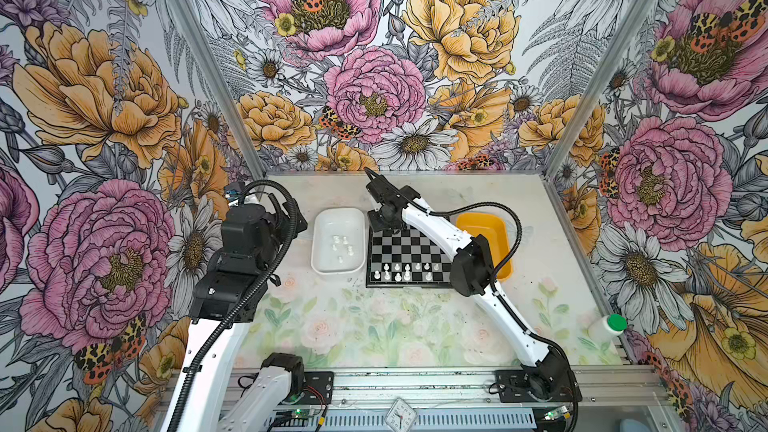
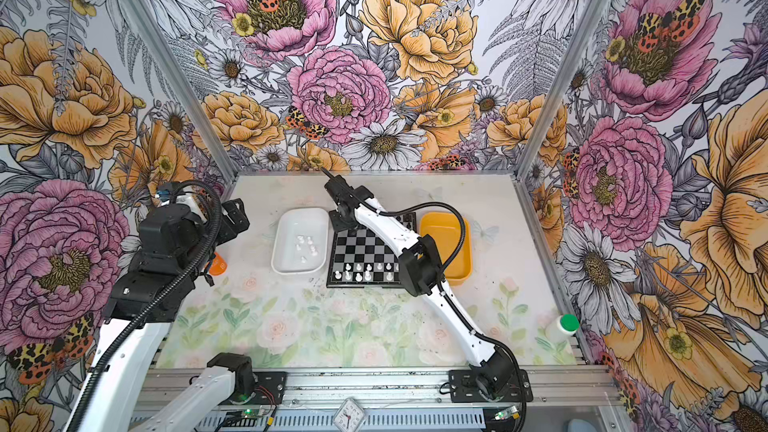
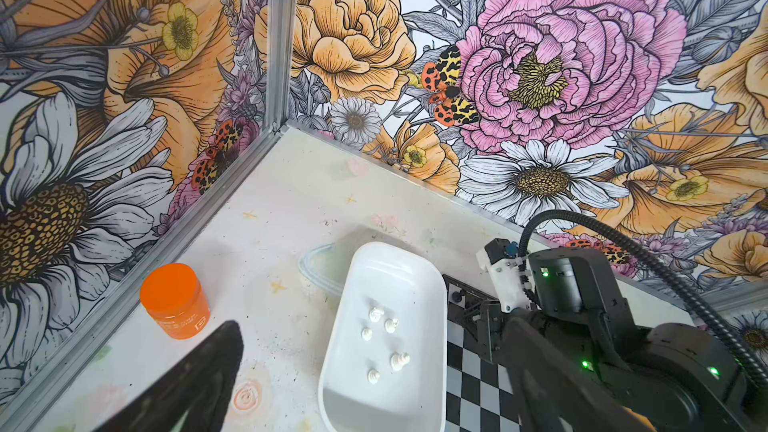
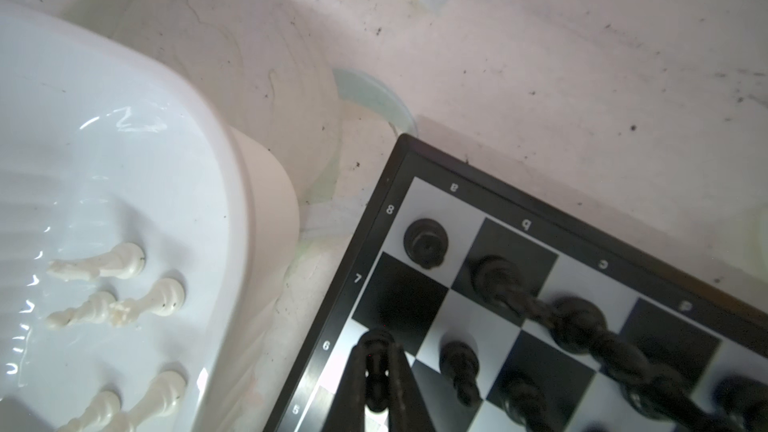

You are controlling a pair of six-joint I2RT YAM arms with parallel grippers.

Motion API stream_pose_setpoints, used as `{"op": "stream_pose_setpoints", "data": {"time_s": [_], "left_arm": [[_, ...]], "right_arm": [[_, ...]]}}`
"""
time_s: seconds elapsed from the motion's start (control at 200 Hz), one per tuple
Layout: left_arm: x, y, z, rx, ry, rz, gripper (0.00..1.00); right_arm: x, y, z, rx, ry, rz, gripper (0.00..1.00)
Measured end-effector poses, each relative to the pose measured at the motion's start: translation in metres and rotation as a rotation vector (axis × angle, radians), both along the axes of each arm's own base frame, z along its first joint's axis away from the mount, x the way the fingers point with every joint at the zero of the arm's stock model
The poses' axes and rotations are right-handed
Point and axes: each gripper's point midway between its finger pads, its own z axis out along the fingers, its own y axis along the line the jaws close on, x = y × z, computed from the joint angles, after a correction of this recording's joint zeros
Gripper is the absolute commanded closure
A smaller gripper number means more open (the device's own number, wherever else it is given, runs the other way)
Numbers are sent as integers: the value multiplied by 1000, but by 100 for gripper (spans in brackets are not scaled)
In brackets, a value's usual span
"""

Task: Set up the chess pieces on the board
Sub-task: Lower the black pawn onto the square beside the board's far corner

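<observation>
At the far left corner of the square black-and-silver checkered chessboard [image 1: 399,243]: right hand [image 4: 376,353] clamped on a tiny black plastic pawn [image 4: 376,371], one finger pressed to each side. Held upright over the squares nearest the rim, by the printed 6. Cannot tell whether its base touches the chessboard.

Just beside it, on the far rows: more black plastic chessmen [image 4: 426,243], standing, some of them blurred. On the near rows, in both top views: white plastic chessmen [image 1: 399,272], upright.

Just left of the chessboard: a white rectangular plastic tray [image 1: 320,251] holding several loose white chessmen [image 3: 386,338], well apart from its walls. Just right of the chessboard: a yellow rectangular plastic tray [image 1: 482,224], partly hidden under the right arm.

Left hand [image 2: 232,218] spread wide, holding nothing, above the floral-printed bench [image 1: 374,326], left of the white tray and well apart from the chessboard. Two black fingers [image 3: 199,380] seen in the left wrist view.

Near the left wall: a squat orange plastic jar [image 3: 174,301]. By the right wall: a white plastic bottle with a green cap [image 1: 606,326].
</observation>
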Motion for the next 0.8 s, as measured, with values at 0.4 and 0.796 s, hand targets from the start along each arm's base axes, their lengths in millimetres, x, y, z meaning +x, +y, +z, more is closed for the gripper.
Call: {"op": "stream_pose_setpoints", "data": {"time_s": [0.4,0.796], "left_arm": [[-1,0,1,0,0,0,1],[-2,0,3,0,1,0,1]], "right_arm": [[4,-5,-2,-2,2,-11,86],[11,-9,-13,-1,8,-23,78]]}}
